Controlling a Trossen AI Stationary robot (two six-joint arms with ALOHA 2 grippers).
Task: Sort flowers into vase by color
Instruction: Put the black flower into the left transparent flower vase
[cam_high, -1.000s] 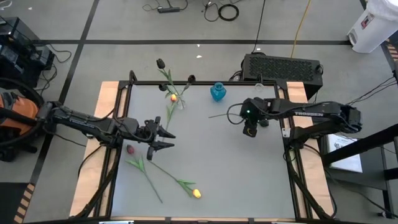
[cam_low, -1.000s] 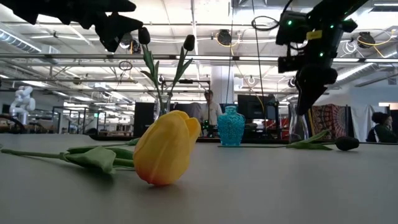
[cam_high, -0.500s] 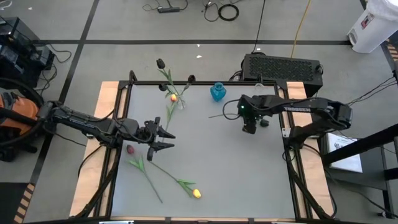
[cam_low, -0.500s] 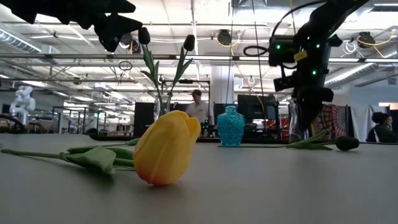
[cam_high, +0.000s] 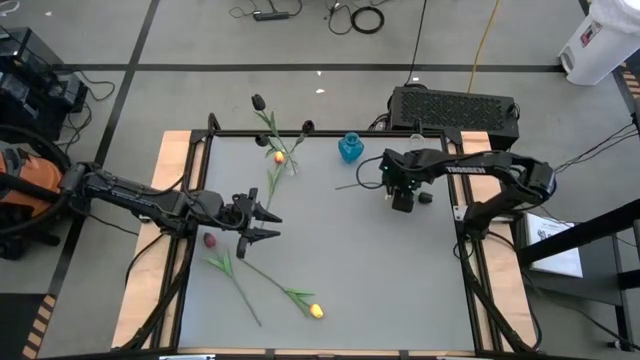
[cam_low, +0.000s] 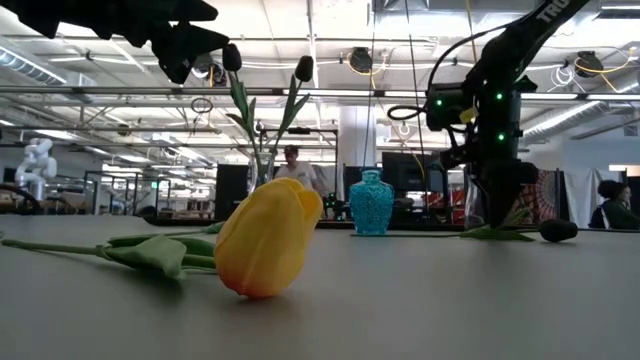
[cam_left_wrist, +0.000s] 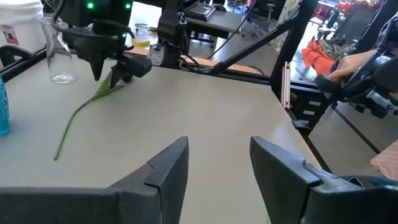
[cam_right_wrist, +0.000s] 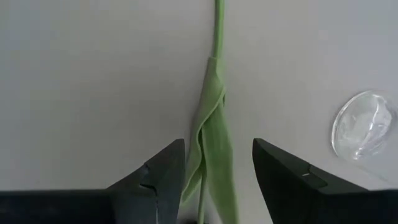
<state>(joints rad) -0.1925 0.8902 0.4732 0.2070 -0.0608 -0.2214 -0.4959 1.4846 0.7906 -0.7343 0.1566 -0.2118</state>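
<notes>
Right wrist view puts the right gripper (cam_right_wrist: 214, 177) directly over a loose flower (cam_right_wrist: 212, 155), jaws apart, one finger on each side of the folded leaf and stem, nothing clamped yet. You will see from the overhead frames that over the last second this arm has shifted only a little across and mostly come down above that stem (cam_high: 358, 184), which lies flat near the back of the table, just beside the blue vase (cam_high: 350, 148). The flower's dark head (cam_low: 558, 231) rests on the table at the far end of the stem. An empty clear vase (cam_right_wrist: 362, 126) stands just beside the gripper.

Left gripper (cam_high: 262, 226) hangs at mid-left with jaws apart, holding nothing; it has not moved. Two flowers lie on the table close by it: a dark red one (cam_high: 210, 241) and a yellow one (cam_high: 316, 311).

Another clear vase (cam_high: 288, 160) at the back already holds several stems, black and yellow heads among them.

Judgement: the right arm has finished its approach and sits in pre-grasp. Next move calls for a little more descent and a close on the stem. The leaf is soft, so watch for a slipping grip.
</notes>
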